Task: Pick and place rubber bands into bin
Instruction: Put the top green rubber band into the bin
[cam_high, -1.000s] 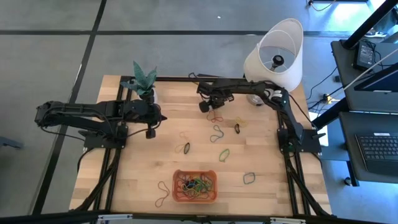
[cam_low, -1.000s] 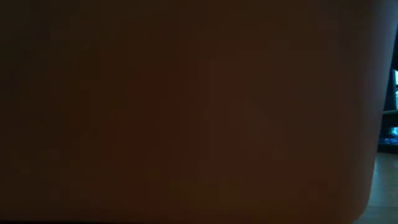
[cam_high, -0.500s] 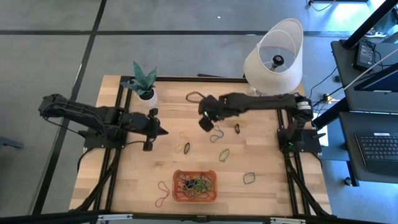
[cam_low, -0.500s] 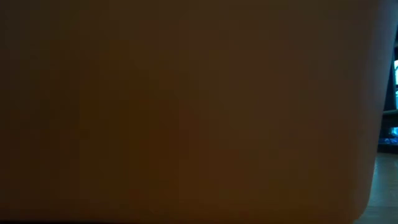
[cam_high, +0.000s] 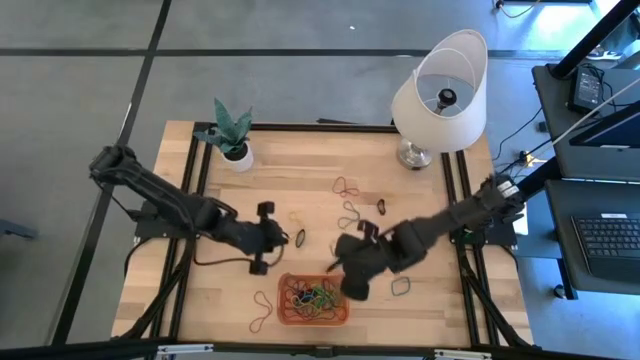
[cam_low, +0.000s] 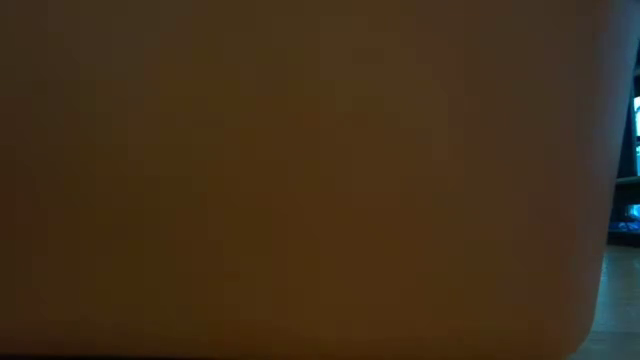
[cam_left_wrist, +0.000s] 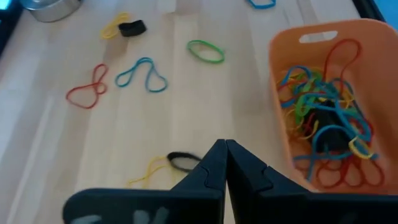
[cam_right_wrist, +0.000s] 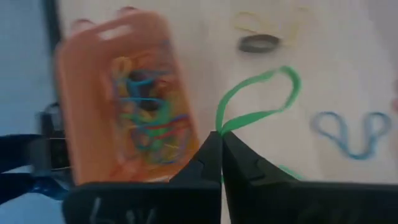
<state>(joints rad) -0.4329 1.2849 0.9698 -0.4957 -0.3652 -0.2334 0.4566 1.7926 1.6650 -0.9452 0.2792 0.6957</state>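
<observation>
- High view: wooden table (cam_high: 300, 170) in the middle of the frame, plant (cam_high: 232, 135) upper left, lamp (cam_high: 441, 85) upper right.
- Orange bin (cam_high: 314, 298) low in the middle, full of tangled bands (cam_high: 316, 295).
- Left gripper (cam_high: 283, 239) just left of middle, closed, holding nothing, tip near a dark band (cam_high: 300, 237).
- Right gripper (cam_high: 334, 266) just above the bin's right end, pinched shut on a green band (cam_right_wrist: 258, 99).
- That green loop clear only in the right wrist view, sticking out past the closed fingers (cam_right_wrist: 205, 163), bin (cam_right_wrist: 124, 99) at the left of that frame.
- Left wrist view: bin (cam_left_wrist: 292, 68) at the right, closed tips (cam_left_wrist: 224, 148) low in the middle, dark band (cam_left_wrist: 182, 160) and a thin yellow one just beside them.
- Same view: colours easy to tell, red band (cam_left_wrist: 87, 90), blue band (cam_left_wrist: 143, 73), green band (cam_left_wrist: 206, 51) loose on the wood.
- Low view: only a dark brown blur, with a thin strip of room at the right edge.
- More loose bands on the table, one at lower left (cam_high: 263, 308), one at lower right (cam_high: 401, 287).
</observation>
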